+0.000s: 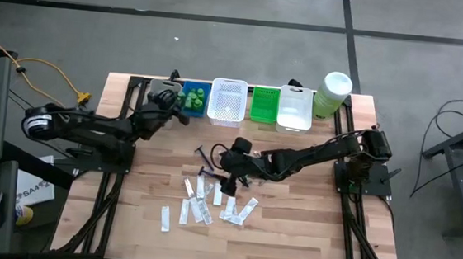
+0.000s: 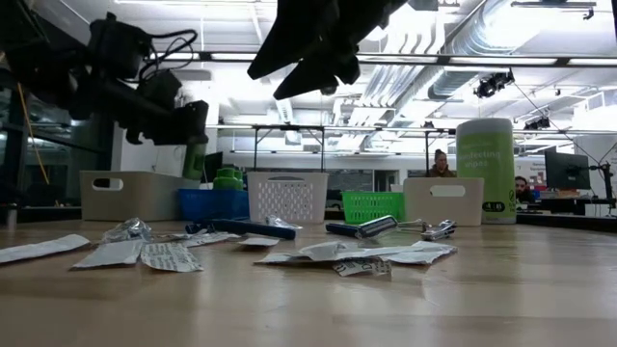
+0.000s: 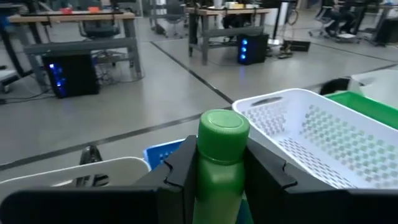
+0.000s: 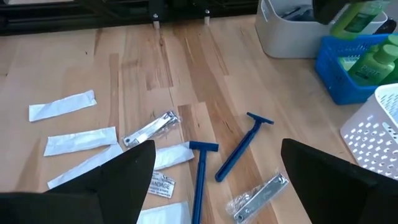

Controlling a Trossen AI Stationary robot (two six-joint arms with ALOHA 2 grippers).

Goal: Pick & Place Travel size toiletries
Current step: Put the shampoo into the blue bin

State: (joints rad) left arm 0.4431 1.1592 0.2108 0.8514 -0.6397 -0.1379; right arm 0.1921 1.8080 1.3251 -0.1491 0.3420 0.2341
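My left gripper (image 1: 170, 101) hovers at the blue basket (image 1: 193, 98), shut on a small green bottle (image 3: 219, 168). The right wrist view shows that bottle (image 4: 359, 17) above the blue basket (image 4: 348, 74), which holds more green bottles (image 4: 375, 61). My right gripper (image 1: 229, 175) hangs open over the middle of the table, touching nothing. Below it lie blue razors (image 4: 241, 148), bagged silvery nail clippers (image 4: 149, 130) and flat white sachets (image 4: 62, 106) on the wood. My left gripper pinches the green bottle's body (image 3: 214, 186), just under its round cap (image 3: 224, 124), between its two fingers (image 3: 183, 171). The fingers reach in level from the table's left. The bottle stands upright, cap up, lifted clear above the baskets.
Along the far edge runs a row of baskets: pale (image 3: 81, 175), blue, white lattice (image 1: 227, 101), green (image 1: 265, 104) and white (image 1: 294, 110). A tall pale-green canister (image 1: 334, 93) ends the row. More sachets (image 1: 200, 208) lie nearer the front. People sit in the room beyond.
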